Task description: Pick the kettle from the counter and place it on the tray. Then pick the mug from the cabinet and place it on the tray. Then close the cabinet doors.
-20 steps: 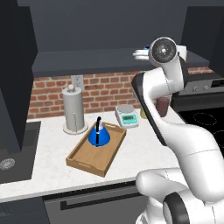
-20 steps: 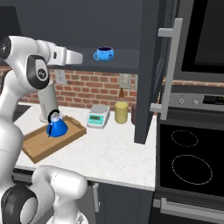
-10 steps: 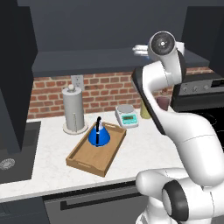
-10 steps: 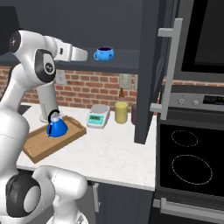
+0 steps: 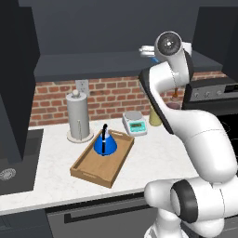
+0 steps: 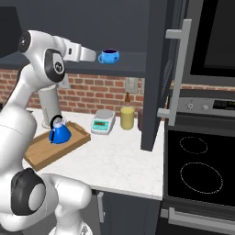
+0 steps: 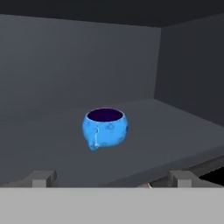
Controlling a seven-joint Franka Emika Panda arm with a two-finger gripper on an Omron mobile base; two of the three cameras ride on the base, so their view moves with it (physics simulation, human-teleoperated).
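Mug (image 7: 105, 127) sits mid-shelf, well clear of walls.

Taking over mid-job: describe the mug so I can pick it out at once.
Look inside the open dark grey wall cabinet above the counter. On its shelf stands the mug, round, bright blue, dark purple inside. The other blue item, the cone-shaped kettle, sits low on the tray.
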